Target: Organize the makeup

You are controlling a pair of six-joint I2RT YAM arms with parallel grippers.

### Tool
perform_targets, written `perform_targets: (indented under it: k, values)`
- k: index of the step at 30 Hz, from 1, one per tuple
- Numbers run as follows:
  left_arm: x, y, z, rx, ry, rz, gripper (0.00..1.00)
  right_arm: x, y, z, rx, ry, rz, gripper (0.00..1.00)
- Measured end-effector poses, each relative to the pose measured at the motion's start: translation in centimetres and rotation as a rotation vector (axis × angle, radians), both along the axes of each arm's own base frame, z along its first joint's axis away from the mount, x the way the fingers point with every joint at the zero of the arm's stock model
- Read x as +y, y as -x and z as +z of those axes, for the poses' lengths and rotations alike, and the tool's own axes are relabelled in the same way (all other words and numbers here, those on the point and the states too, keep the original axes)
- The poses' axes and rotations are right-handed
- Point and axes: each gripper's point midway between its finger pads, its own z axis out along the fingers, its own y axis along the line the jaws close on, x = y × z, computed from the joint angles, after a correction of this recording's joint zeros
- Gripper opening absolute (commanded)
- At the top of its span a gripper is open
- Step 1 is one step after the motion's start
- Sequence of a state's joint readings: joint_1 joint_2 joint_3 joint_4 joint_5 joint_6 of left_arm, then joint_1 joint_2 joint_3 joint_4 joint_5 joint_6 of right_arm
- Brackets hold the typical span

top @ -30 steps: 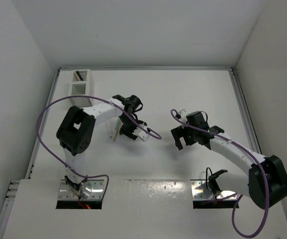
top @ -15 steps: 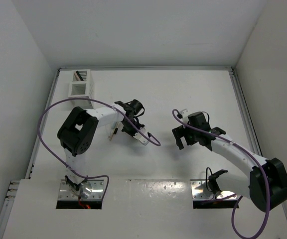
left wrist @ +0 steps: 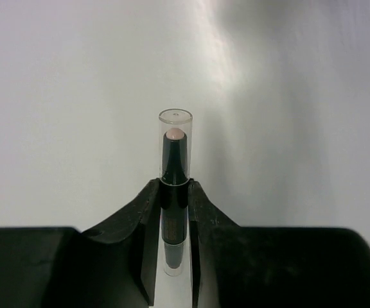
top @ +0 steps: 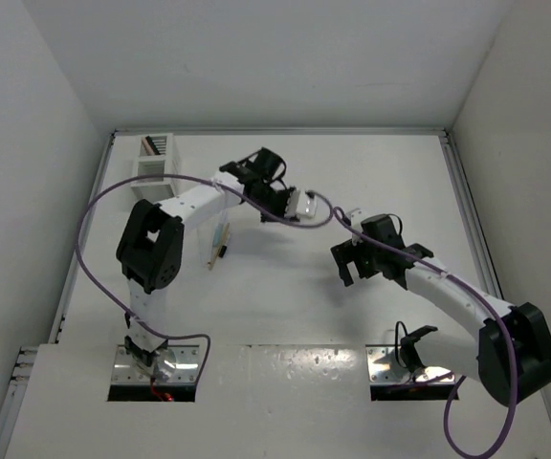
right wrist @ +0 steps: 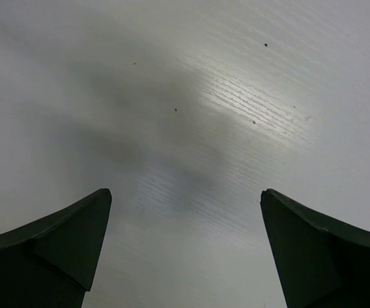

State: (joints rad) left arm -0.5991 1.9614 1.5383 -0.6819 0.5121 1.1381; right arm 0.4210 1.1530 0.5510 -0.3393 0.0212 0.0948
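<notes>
Clear-capped makeup stick (left wrist: 174, 154) is pinched by its lower end in the left gripper (left wrist: 174, 187), jaws nearly closed, mid-table. Narrow hold: it may pivot or slip swinging toward the slatted holder (top: 153, 164). Right gripper (right wrist: 185, 250) gapes wide, empty.

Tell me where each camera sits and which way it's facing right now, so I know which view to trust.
Top: fixed above and behind the bases, looking down on the table; shows the left arm, right arm, white holder and loose sticks.
Left wrist: on the left arm, looking along its jaws, shut on a clear-capped stick.
Right wrist: on the right arm, looking past its open jaws at the table.
Shared: the table appears in all three; top also shows both wrists.
</notes>
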Motion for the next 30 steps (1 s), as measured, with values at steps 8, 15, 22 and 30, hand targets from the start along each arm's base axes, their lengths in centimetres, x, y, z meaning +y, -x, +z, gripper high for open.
perform_targets:
  k: [8,15,22,30]
  values:
    - [7.3,-12.9,14.3,0.166,0.538,0.638,0.00,0.6,-0.9,-0.1,0.005,-0.015,-0.009,1.00]
    - [29.5,-20.4,20.7,0.054,0.858,1.201,0.00,2.6,-2.9,-0.2,0.029,-0.062,-0.001,1.00]
    - [35.9,-21.8,23.9,-0.120,0.964,1.278,0.00,4.8,-6.1,0.0,0.042,-0.094,0.021,1.00]
    - [35.3,-24.8,17.9,-0.034,0.946,1.278,0.00,6.1,-8.7,0.6,0.034,-0.101,0.032,1.00]
